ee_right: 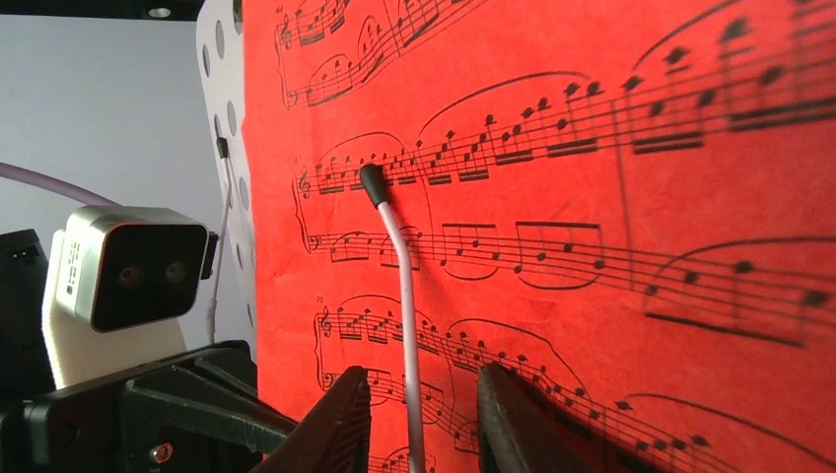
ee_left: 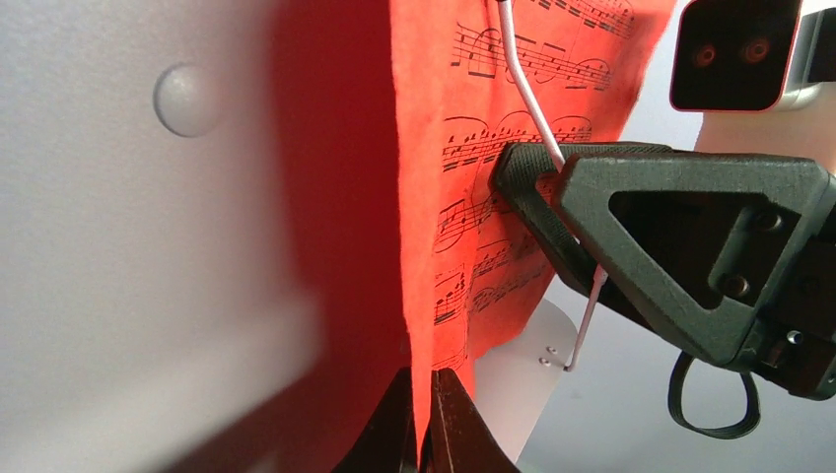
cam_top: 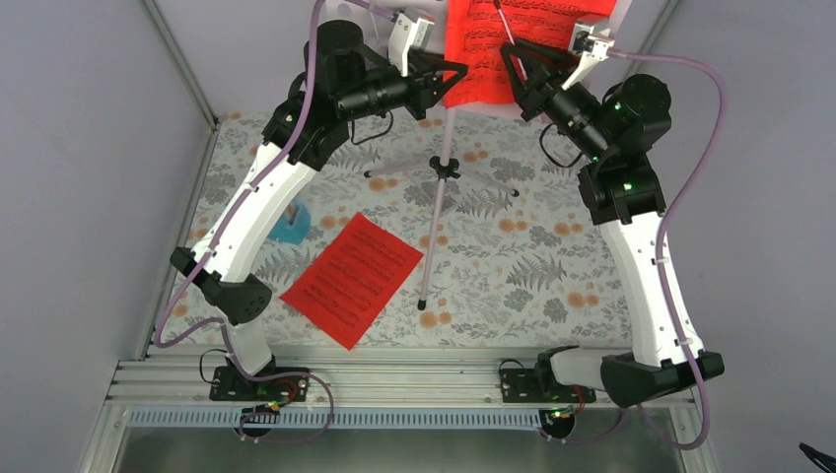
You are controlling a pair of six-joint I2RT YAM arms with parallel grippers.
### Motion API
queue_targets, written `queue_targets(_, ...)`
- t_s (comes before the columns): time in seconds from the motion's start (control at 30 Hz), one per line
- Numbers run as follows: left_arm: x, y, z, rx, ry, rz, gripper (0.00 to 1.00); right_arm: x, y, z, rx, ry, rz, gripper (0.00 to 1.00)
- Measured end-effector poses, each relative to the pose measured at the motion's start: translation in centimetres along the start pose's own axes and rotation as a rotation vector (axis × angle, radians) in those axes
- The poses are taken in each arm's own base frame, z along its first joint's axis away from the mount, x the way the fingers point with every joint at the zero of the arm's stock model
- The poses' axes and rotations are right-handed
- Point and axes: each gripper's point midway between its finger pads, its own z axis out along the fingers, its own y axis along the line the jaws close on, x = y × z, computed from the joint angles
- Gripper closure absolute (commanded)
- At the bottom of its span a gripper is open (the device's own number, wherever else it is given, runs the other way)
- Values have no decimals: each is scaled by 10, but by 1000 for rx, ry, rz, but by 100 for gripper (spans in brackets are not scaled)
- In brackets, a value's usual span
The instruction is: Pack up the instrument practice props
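Note:
The lilac music stand (cam_top: 441, 187) stands on its tripod mid-table. One red sheet-music page (cam_top: 483, 59) hangs on its perforated desk (ee_right: 222, 99). My left gripper (cam_top: 459, 77) is shut on that page's left edge, and the left wrist view shows the red paper (ee_left: 473, 197) pinched between the jaws (ee_left: 431, 419). My right gripper (cam_top: 509, 57) is open in front of the page (ee_right: 592, 246). Its fingers (ee_right: 340, 424) straddle the white wire page holder (ee_right: 406, 315) with a gap on each side. A second red page (cam_top: 352, 278) lies flat on the table. The light-blue metronome (cam_top: 291, 225) sits half hidden behind my left arm.
The floral table mat (cam_top: 532, 266) is enclosed by grey walls (cam_top: 89, 197) on both sides and at the back. The tripod legs (cam_top: 483, 182) spread across the mat's middle. An aluminium rail (cam_top: 414, 379) runs along the near edge with both arm bases.

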Motion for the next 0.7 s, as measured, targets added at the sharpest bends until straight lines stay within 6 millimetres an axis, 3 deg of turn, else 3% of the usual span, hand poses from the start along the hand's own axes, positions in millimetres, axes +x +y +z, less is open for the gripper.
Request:
queue_targets(0.17,0,0,0,0,0,0,98,4,0,2,-12,18,-11,95)
queue_targets(0.7,0,2,0,-9,-1,-5,98,0,16,-11,-100,-88,-104,97)
